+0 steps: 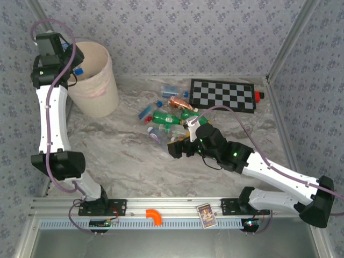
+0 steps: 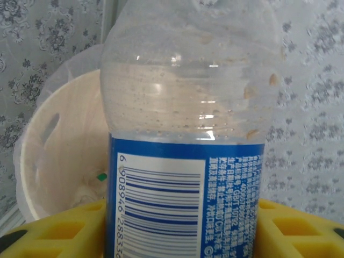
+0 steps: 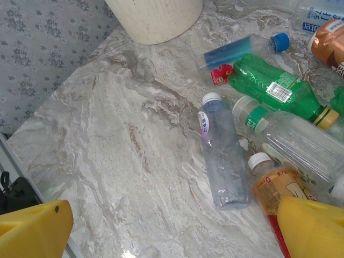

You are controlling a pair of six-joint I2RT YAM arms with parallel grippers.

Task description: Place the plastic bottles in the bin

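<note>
One clear bottle [image 2: 188,107] w/ blue label was clamped betw. the yellow fingers [image 2: 59,231] of left gripper [image 1: 75,63], over the left edge of bin [image 1: 99,94], far left. Approx. ten more bottles [image 1: 166,115] lay heaped on table [image 1: 123,161], left of checkerboard [image 1: 223,95], incl. green bottle [image 3: 274,88] and orange-labelled bottle [image 3: 279,191]. Right gripper [image 1: 177,149] hung spread wide, empty, at heap's near side.

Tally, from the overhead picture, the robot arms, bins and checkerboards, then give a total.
Robot arms: 2, the left arm and the right arm
Bin: 1
Checkerboard: 1
Total: 4
</note>
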